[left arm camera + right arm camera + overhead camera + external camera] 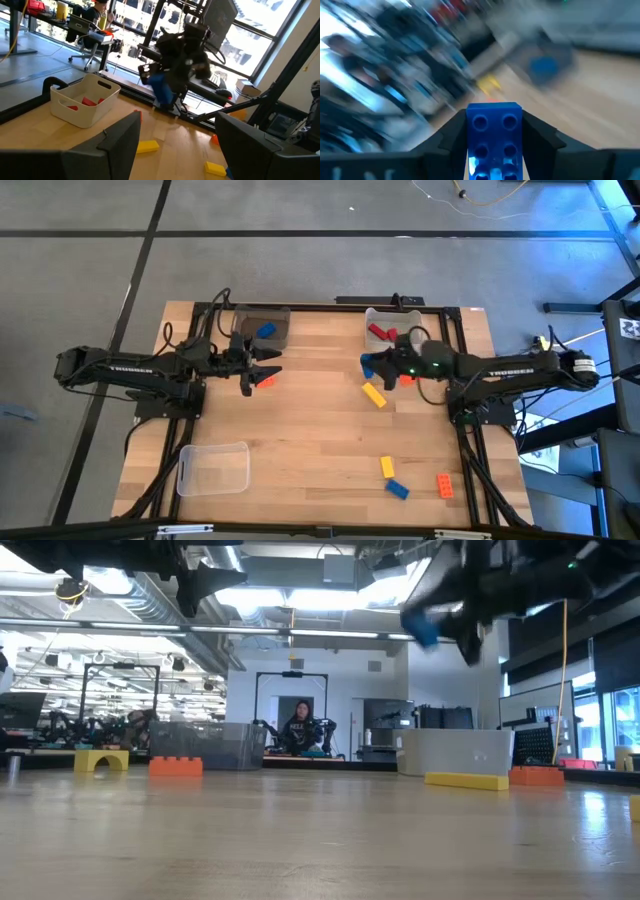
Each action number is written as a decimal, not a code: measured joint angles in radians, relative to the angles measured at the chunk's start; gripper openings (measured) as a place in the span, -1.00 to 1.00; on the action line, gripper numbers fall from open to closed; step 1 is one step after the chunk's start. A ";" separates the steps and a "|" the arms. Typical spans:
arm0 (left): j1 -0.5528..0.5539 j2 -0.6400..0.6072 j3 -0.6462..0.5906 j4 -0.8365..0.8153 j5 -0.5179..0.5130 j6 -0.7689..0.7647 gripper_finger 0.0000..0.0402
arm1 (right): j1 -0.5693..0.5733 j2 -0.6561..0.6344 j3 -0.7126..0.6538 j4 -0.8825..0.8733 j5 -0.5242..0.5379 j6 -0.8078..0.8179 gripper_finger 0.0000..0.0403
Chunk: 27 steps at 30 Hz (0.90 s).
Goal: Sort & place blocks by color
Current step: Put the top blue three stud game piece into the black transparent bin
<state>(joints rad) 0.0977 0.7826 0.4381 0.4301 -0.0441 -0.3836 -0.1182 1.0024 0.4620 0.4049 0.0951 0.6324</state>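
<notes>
A blue block (493, 137) is held between the right gripper's (372, 364) jaws, lifted off the table (320, 430). It is judged light, rigid and slick; flat sides are best pinched. The left gripper (262, 370) is partly open, empty.

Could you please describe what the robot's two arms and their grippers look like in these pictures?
Both arms are dark, nearly black, with slim jointed links and white lettering along the forearm. The left gripper and right gripper each end in two broad, flat, matte black fingers. Black cables run along the arms, and a small green light glows on the right wrist.
</notes>
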 joint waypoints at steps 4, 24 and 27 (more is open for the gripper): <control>0.000 0.000 0.000 0.000 0.000 0.000 0.23 | 0.031 -0.004 -0.015 0.186 -0.003 -0.036 -0.30; -0.009 0.206 0.056 0.015 0.037 -0.188 0.23 | 0.037 0.221 0.122 0.185 -0.020 -0.042 -0.30; -0.020 0.316 0.104 0.033 0.039 -0.190 0.23 | 0.038 0.331 0.206 0.184 -0.075 -0.069 -0.30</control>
<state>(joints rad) 0.0780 1.0982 0.5422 0.4631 -0.0053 -0.5732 -0.0807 1.3330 0.6679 0.5891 0.0200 0.5631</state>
